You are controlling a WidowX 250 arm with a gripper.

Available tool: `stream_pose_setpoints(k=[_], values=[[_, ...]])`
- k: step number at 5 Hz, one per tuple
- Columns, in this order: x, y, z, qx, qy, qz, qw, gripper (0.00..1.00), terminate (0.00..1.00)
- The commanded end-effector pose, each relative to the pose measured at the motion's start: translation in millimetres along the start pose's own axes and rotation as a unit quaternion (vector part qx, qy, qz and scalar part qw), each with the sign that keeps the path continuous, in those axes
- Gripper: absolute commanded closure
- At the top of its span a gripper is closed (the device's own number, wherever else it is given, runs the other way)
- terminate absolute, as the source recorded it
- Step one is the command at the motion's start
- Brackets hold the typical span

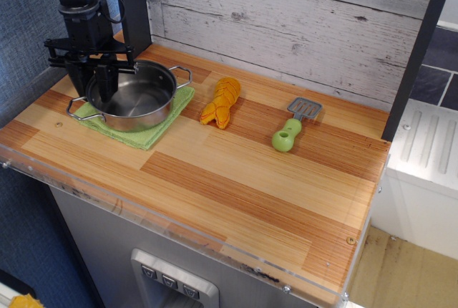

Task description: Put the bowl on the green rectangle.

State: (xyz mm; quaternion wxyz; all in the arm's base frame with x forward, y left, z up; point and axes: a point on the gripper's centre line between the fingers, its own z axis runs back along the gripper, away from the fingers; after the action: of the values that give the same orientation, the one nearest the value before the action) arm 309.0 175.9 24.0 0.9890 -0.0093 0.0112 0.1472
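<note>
The bowl [137, 97], a shiny steel pot with two wire loop handles, sits upright on the light-green cloth [154, 131] at the back left of the wooden counter. The cloth shows around the pot's front and right sides. My gripper [94, 86] points straight down over the pot's left rim. Its fingers are spread, one outside the rim and one inside the pot. They hold nothing.
A yellow-orange toy [220, 100] lies right of the cloth. A green-handled toy spatula [292, 127] lies further right. A black post [133, 0] and the white plank wall [286, 21] stand close behind the pot. The counter's left edge is near the gripper.
</note>
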Motion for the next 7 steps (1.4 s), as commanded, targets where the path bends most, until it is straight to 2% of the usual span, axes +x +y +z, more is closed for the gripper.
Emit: stream_pose_setpoints(k=[1, 2, 3, 4, 7], values=[[-6, 2, 24, 0.004, -0.023, 0.020, 0.9995, 0.00, 0.00], [-7, 4, 30, 0.012, -0.028, 0.018, 0.9994, 0.00, 0.00], [-7, 5, 43, 0.036, -0.041, 0.015, 0.9984, 0.00, 0.00], [-5, 6, 62, 0.045, -0.066, 0.015, 0.9967, 0.00, 0.00], [-7, -12, 138, 0.004, -0.153, 0.012, 0.9881, 0.00, 0.00]])
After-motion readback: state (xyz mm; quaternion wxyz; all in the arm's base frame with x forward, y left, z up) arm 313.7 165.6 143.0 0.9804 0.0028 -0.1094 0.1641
